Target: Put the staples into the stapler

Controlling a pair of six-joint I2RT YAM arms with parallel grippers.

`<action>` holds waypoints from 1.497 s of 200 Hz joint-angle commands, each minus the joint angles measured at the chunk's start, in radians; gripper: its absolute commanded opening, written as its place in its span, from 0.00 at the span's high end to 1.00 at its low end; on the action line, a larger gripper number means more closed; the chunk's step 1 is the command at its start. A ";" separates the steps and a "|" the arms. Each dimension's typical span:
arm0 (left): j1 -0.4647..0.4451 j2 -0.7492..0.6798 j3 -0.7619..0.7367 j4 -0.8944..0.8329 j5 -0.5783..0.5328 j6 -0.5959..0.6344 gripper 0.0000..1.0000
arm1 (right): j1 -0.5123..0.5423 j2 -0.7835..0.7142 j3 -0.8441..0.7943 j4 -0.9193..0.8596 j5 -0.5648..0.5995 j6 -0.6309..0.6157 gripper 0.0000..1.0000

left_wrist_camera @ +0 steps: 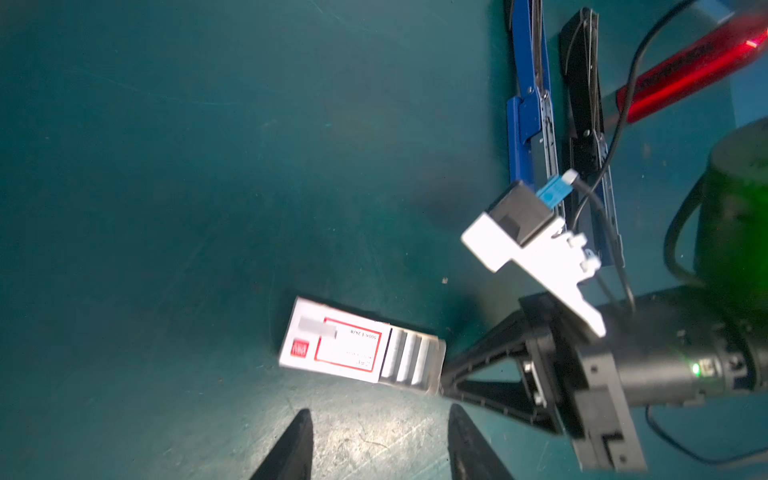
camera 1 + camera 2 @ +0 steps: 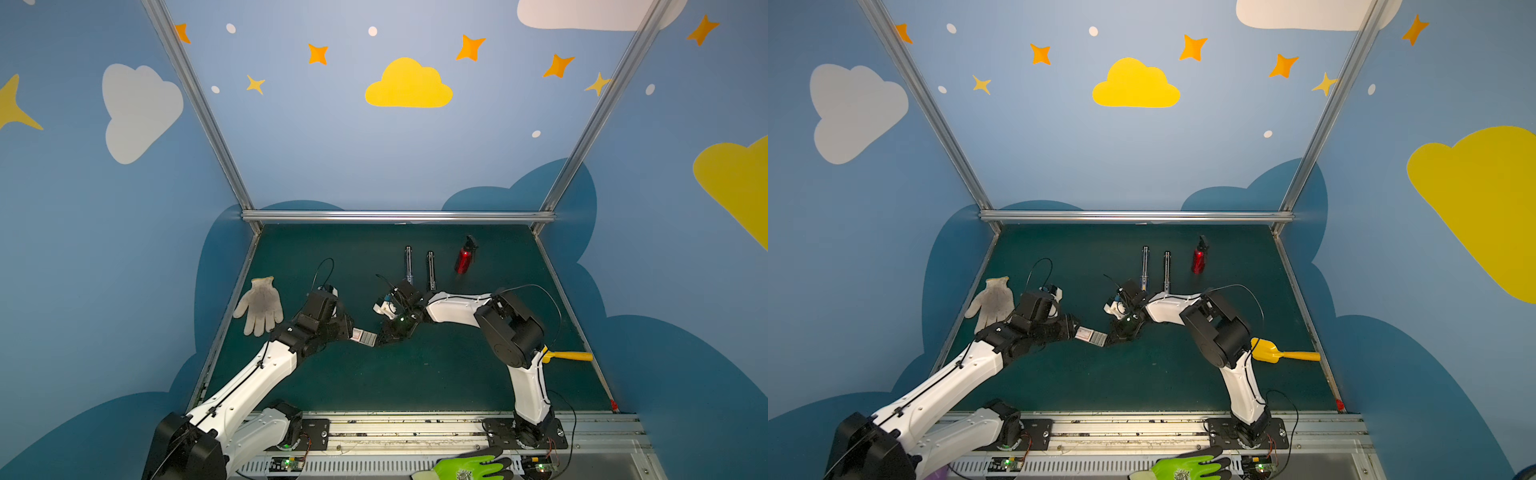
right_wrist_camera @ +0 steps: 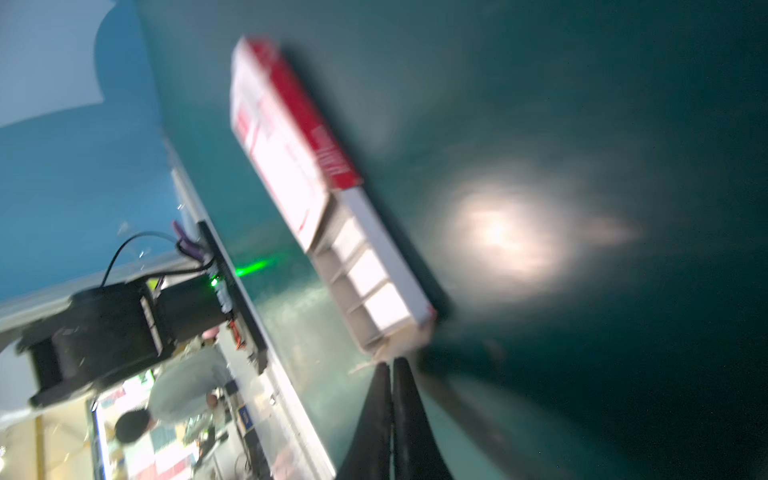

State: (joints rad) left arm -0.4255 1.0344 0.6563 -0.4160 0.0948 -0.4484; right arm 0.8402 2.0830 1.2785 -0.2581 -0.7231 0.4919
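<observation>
The staples are a small white box with a red mark, lying on the green mat between both grippers. Its inner tray is slid partly out toward my right gripper. My right gripper is shut, its tips pinching the thin flap at the tray's end. My left gripper is open just short of the box, with only mat between its fingers. A blue stapler and a black stapler lie opened flat side by side farther back.
A red bottle stands to the right of the staplers. A white work glove lies at the mat's left edge, and a yellow toy shovel lies at its right edge behind my right arm. A green glove rests on the front rail.
</observation>
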 commanded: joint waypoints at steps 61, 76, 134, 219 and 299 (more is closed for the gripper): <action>0.001 0.006 0.013 -0.034 0.017 -0.034 0.47 | -0.026 -0.120 -0.085 0.029 0.036 -0.044 0.85; 0.002 0.017 0.006 -0.026 0.050 -0.036 0.47 | -0.029 -0.128 -0.078 0.023 0.047 -0.038 0.81; -0.011 0.232 0.045 -0.041 0.272 -0.076 0.64 | -0.093 -0.209 -0.169 0.061 0.065 -0.009 0.96; -0.174 0.433 0.216 -0.133 0.033 -0.001 0.69 | -0.188 -0.452 -0.405 0.060 0.136 -0.026 0.96; -0.265 0.581 0.323 -0.252 -0.106 0.062 0.71 | -0.217 -0.495 -0.416 0.066 0.134 -0.032 0.96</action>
State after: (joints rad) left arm -0.6548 1.5784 0.9470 -0.5922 0.0578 -0.4191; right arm 0.6312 1.6157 0.8707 -0.1967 -0.5953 0.4709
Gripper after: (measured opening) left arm 0.297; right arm 0.047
